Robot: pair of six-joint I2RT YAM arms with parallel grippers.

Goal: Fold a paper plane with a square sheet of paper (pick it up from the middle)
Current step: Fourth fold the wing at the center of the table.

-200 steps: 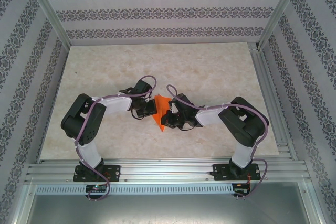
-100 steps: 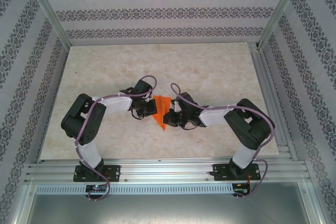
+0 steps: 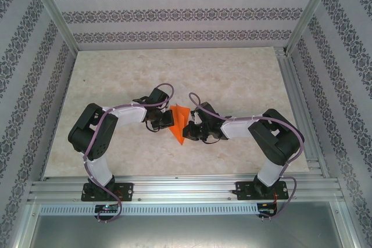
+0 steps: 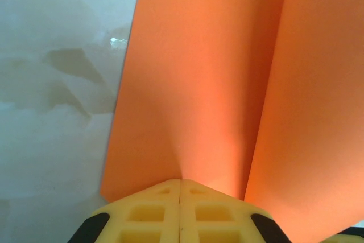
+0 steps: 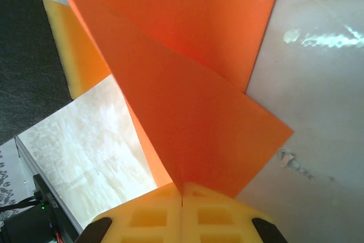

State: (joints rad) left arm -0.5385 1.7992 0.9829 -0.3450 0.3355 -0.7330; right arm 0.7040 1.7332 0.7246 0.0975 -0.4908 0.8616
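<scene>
Left fingers and right fingers each clench an edge of the folded orange sheet; I see marbled tabletop beneath it.

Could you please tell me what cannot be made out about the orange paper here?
Top view: orange paper too small to count folds; left gripper and right gripper cover its sides.
Left wrist view: outline cut off by top and right edges.
Right wrist view: top cut off by the frame.

Overhead camera: high, near edge, facing down over desk. Wrist cameras: close-up, opposite sides of shared orange sheet.
</scene>
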